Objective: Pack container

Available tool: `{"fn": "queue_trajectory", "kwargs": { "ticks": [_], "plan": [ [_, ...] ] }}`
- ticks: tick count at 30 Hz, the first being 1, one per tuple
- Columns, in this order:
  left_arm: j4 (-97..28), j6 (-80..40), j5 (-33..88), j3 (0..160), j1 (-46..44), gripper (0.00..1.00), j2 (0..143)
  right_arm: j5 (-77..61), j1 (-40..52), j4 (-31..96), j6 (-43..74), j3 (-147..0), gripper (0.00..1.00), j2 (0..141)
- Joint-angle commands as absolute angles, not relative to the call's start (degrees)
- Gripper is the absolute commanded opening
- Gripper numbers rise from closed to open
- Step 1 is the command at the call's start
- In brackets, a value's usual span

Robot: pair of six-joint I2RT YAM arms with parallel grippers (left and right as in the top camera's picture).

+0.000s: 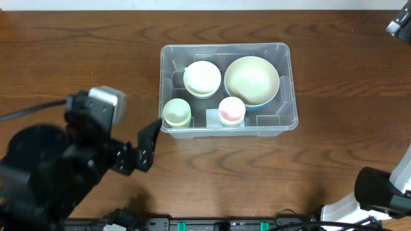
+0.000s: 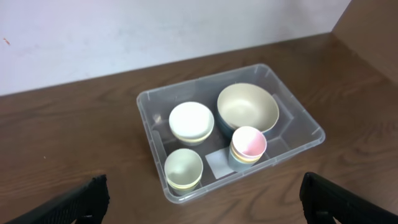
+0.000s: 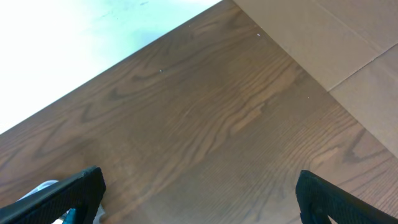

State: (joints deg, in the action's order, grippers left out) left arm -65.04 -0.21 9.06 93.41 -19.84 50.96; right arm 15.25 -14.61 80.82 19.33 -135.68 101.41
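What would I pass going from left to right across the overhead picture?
Left gripper → container, and inside it pale green cups → cream bowl → large bowl → right arm's base.

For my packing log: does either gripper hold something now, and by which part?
Nothing is held: left gripper and right gripper are both open and empty.

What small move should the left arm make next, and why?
Probably draw the left gripper back from the container. Its jaws are open and empty, the bowls in view all sit inside the container, and the fingers are well above its wall.
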Motion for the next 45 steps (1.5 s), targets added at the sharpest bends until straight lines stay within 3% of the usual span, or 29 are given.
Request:
{"fn": "queue_trajectory", "kwargs": {
  "ticks": [1, 14, 19, 24, 28, 38, 45],
  "plan": [
    [-67.1, -0.9, 10.0, 93.5, -19.8, 0.98, 48.8, 15.9, -15.0, 80.8, 20.3, -135.6, 0.99, 101.3],
    [-77.7, 0.6, -2.0, 93.7, -19.0, 0.98, 32.6, 15.9, -15.0, 80.8, 20.3, -135.6, 0.99, 101.3],
    [-77.8, 0.5, -2.0, 91.2, -14.0, 0.98, 23.0, 15.9, -15.0, 80.8, 20.3, -135.6, 0.99, 101.3],
    [-73.6, 0.6, -2.0, 79.2, -7.2, 0.98, 12.2, 15.9, -15.0, 80.8, 20.3, -135.6, 0.99, 101.3],
    [-60.8, 0.0, -1.9, 65.8, -5.0, 0.98, 5.5, 15.9, -15.0, 80.8, 20.3, -135.6, 0.99, 101.3],
    [-11.9, -0.3, 6.7, 29.1, -4.5, 0.98, 1.2, 15.9, -15.0, 80.8, 20.3, -135.6, 0.99, 101.3],
    [-0.5, -0.6, 7.1, 14.6, -4.5, 0.98, 0.1, 15.9, -15.0, 80.8, 20.3, -135.6, 0.99, 101.3]
  ]
}}
